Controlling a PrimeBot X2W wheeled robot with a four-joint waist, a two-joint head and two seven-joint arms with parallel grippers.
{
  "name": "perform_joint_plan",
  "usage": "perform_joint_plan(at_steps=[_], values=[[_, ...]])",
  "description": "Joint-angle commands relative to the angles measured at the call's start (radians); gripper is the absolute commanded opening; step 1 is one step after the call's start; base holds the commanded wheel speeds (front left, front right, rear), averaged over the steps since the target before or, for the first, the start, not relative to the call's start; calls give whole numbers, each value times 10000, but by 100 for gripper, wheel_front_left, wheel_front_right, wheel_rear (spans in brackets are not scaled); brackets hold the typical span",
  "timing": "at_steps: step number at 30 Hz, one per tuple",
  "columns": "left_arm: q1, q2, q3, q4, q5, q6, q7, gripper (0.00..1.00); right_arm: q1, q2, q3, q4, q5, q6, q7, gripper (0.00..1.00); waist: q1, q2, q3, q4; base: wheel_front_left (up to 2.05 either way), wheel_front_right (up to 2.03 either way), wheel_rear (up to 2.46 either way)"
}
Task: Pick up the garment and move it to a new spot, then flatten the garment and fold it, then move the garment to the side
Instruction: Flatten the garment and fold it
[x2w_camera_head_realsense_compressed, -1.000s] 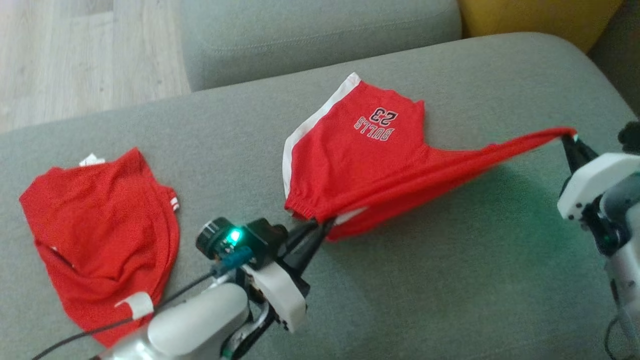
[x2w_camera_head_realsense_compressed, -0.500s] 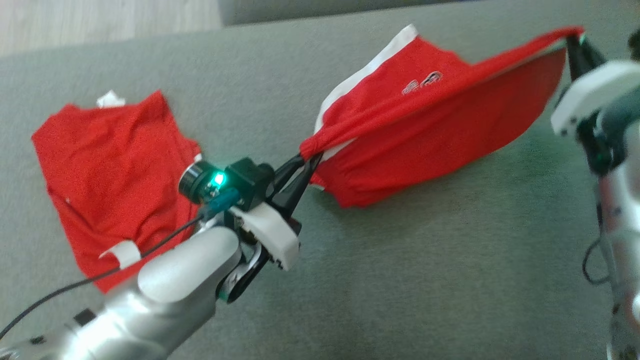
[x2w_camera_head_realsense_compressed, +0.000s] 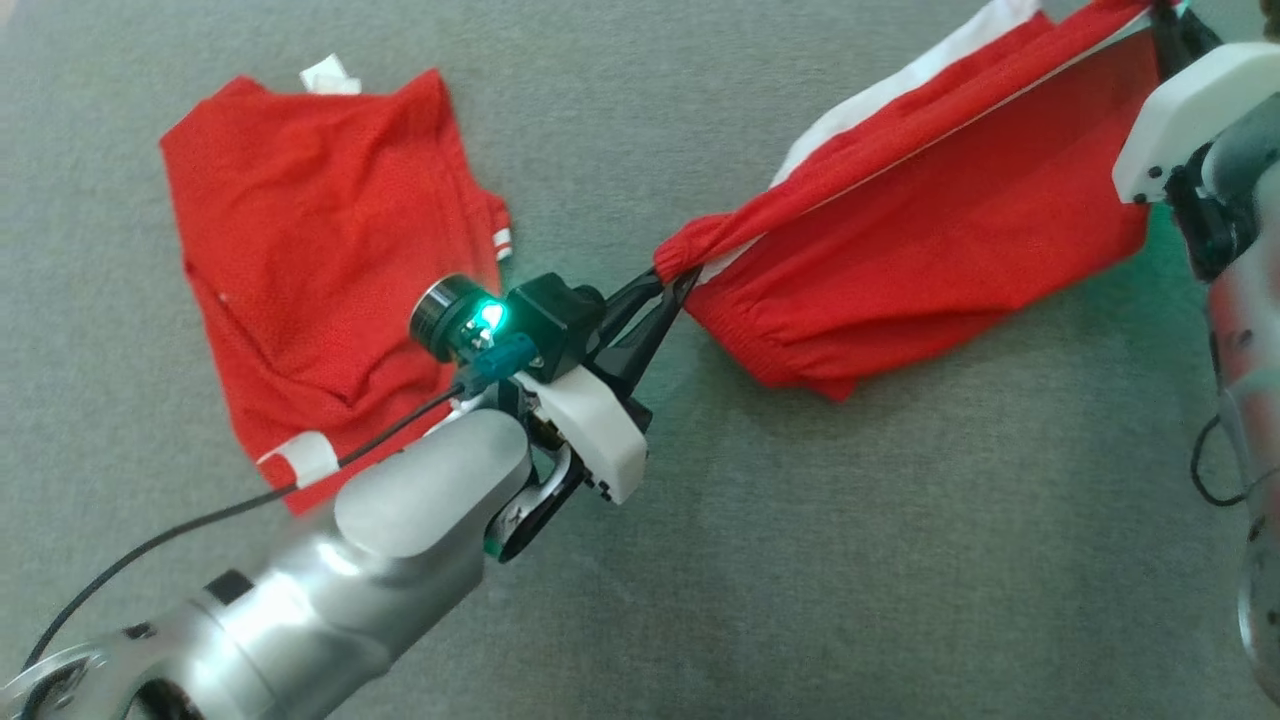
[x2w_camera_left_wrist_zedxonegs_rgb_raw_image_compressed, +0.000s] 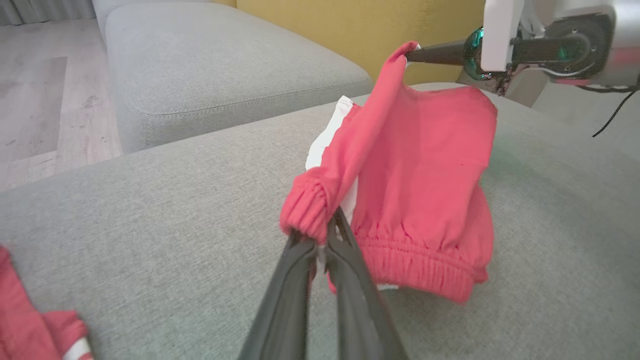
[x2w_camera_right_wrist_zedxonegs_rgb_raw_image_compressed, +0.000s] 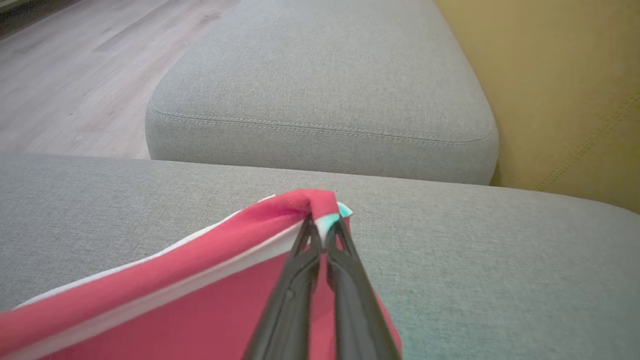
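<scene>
The red garment (x2w_camera_head_realsense_compressed: 930, 230) hangs stretched between the two grippers, with its upper edge pulled into a taut line from one set of fingertips to the other. A white side stripe runs along that edge. The left gripper (x2w_camera_head_realsense_compressed: 672, 285) is clamped on the gathered elastic waistband at one corner, its dark fingers pressed together on the bunched cloth. The right gripper (x2w_camera_head_realsense_compressed: 1165, 15) is pinched tight on the opposite corner, where the red cloth folds over its tips. Below the line between the two grippers the cloth sags, and its elastic hem seems to rest on the grey cushion (x2w_camera_head_realsense_compressed: 800, 550) just past the left fingertips. Behind the left gripper, on its outer side, a second red garment (x2w_camera_head_realsense_compressed: 320, 220) lies crumpled on the same cushion. Ahead of the right gripper sits another grey cushion (x2w_camera_right_wrist_zedxonegs_rgb_raw_image_compressed: 320, 90), with a yellow surface (x2w_camera_right_wrist_zedxonegs_rgb_raw_image_compressed: 575, 90) beside it and wooden floor (x2w_camera_right_wrist_zedxonegs_rgb_raw_image_compressed: 75, 75) beyond.
</scene>
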Motion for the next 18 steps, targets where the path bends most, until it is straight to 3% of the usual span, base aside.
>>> perform_joint_plan(at_steps=[1, 9, 10, 11, 12, 13, 14, 18], values=[[-480, 87, 288, -74, 115, -60, -126, 0, -415, -70, 113, -113, -88, -30, -192, 0, -2, 0, 87, 143, 0, 0, 0], [-595, -423, 246, 427, -1, -198, -184, 0, -1035, -216, -8, 1040, -130, -30, -661, 0, -2, 0, 226, 454, 0, 0, 0], [-597, -467, 242, 470, -28, -217, -173, 0, -1116, -225, -33, 1129, -134, -30, -756, 61, -2, 0, 243, 464, 0, 0, 0], [-602, -500, 236, 519, -51, -232, -153, 0, -1194, -171, -78, 1263, -59, -30, -763, 100, -2, 0, 259, 469, 0, 0, 0], [-611, -523, 237, 566, -70, -243, -144, 20, -1266, -149, -41, 1350, -58, -30, -826, 100, -2, 0, 275, 467, 0, 0, 0], [-610, -561, 244, 644, -163, -338, -107, 76, -1388, -166, -18, 1478, -52, -30, -1071, 100, -2, 0, 284, 443, 0, 0, 0], [-608, -559, 254, 693, -195, -362, -101, 100, -1422, -182, 41, 1516, -116, -30, -1237, 100, -2, 0, 262, 415, 0, 0, 0], [-567, -440, 355, 841, -279, -312, -181, 100, -1544, -129, -61, 1733, 25, -30, -1778, 100, -2, 0, 132, 245, 0, 0, 0]])
